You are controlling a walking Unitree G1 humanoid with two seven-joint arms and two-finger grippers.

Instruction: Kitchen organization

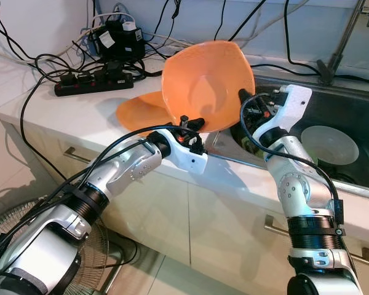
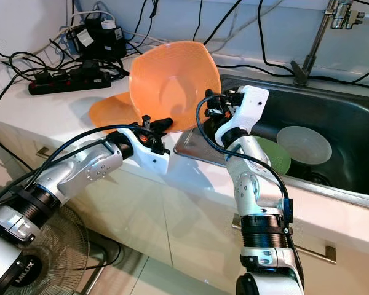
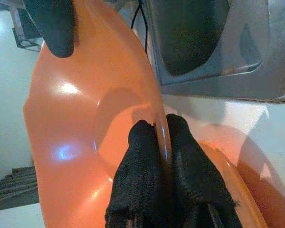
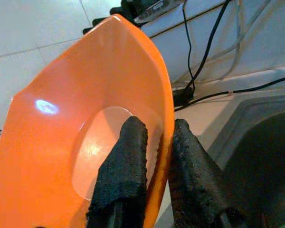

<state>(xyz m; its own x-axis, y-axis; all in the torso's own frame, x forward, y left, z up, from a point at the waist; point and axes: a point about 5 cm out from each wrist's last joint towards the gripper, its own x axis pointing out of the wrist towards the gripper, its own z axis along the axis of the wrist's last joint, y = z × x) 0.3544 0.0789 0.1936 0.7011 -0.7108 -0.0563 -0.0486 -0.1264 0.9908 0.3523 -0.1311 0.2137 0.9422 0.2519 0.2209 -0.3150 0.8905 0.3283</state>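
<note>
Fingers (image 3: 180,156) of the left gripper (image 1: 194,123) were clamped on the lower rim of the orange plate (image 1: 206,80). The right gripper (image 1: 246,98) straddled the plate's right edge, closed on it or nearly so. Plate stood on edge above the counter (image 1: 49,110), its face toward the camera, just left of the sink (image 1: 350,110). A second orange plate (image 1: 138,110) lay flat behind. Likely hand-over; either arm reached equally.

Both arms are silver metal with ribbed black joint bands and white wrist housings. Black cables loop along each arm. The fingers (image 3: 142,180) are black and coarsely textured.
</note>
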